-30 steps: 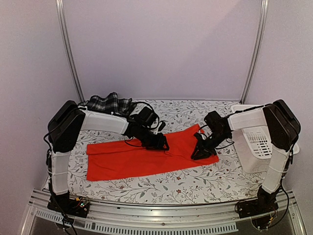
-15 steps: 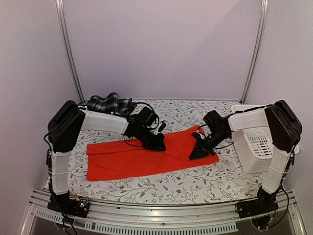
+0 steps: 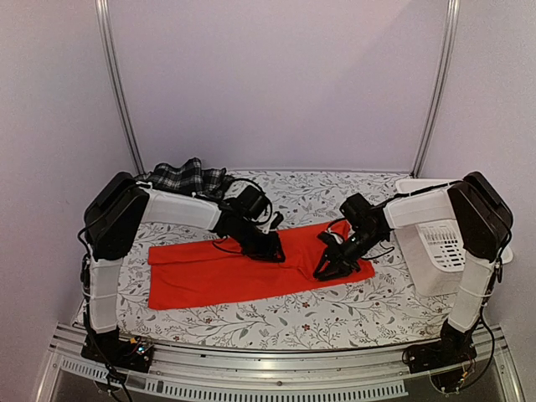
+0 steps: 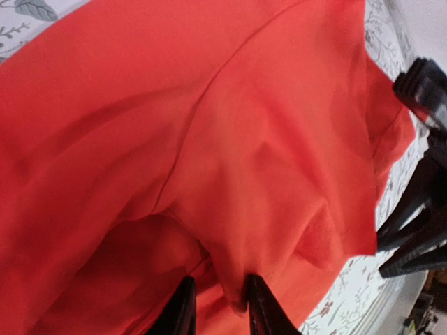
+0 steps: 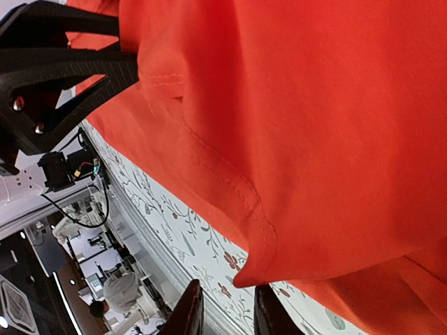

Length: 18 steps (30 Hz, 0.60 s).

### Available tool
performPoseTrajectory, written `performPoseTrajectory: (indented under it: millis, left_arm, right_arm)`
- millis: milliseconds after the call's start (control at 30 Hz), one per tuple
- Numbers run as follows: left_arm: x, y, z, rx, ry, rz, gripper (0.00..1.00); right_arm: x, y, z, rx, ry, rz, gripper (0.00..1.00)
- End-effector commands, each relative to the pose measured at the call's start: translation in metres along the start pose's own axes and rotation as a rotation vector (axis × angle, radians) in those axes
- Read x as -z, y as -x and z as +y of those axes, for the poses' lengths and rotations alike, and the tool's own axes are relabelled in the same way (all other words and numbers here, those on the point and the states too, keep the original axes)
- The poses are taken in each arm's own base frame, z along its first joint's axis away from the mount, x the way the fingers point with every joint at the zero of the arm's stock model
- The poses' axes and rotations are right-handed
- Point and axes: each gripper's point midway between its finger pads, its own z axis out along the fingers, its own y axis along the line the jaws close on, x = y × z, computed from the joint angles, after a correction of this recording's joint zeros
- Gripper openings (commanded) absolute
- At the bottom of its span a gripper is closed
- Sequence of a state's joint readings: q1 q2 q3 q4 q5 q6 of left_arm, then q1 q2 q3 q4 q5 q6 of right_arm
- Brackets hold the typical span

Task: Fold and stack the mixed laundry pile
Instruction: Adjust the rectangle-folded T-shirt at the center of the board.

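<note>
Evenness matters for this fold: red shirt (image 3: 209, 272) lies flat across the middle of the table (image 3: 335, 311), left gripper (image 4: 218, 293) nearly shut on a raised ridge, right gripper (image 5: 227, 296) narrow at the right hem, hold unclear, so confirm both grips before lifting together.

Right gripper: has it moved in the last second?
Yes. The right gripper has slid leftward across the red shirt, away from the white basket.

Red shirt (image 3: 219, 272) made of matt smooth cloth, plaid garment (image 3: 188, 177) of soft cloth, basket (image 3: 421, 264) of smooth plastic, rail (image 3: 276, 367) of metal.
</note>
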State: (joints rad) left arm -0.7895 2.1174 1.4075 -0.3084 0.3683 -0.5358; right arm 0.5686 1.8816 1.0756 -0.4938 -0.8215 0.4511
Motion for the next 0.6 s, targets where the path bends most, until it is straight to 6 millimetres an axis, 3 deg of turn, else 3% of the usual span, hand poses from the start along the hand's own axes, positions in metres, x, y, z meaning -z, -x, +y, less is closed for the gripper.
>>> performPoseTrajectory:
  millis: [0, 167, 300, 400, 500, 567]
  left_arm:
    - [0.021, 0.014, 0.014, 0.014, 0.055, -0.039, 0.34]
    - [0.061, 0.034, 0.019, -0.02, 0.091, -0.142, 0.43]
    - [0.068, 0.036, 0.017, -0.065, 0.094, -0.145, 0.44]
    - [0.069, 0.037, 0.023, -0.078, 0.119, -0.144, 0.47]
    - [0.073, 0.042, 0.026, -0.077, 0.113, -0.151, 0.48]
    - [0.073, 0.046, 0.013, -0.116, 0.062, -0.148, 0.49]
  right_arm:
    - [0.016, 0.011, 0.009, 0.042, -0.016, -0.032, 0.31]
    - [0.058, 0.017, 0.026, 0.11, -0.011, -0.114, 0.46]
    - [0.081, 0.026, 0.019, 0.137, -0.073, -0.192, 0.47]
    - [0.087, 0.035, 0.006, 0.13, -0.154, -0.232, 0.46]
    - [0.086, 0.047, 0.007, 0.134, -0.17, -0.251, 0.43]
    - [0.078, 0.052, 0.008, 0.133, -0.174, -0.244, 0.41]
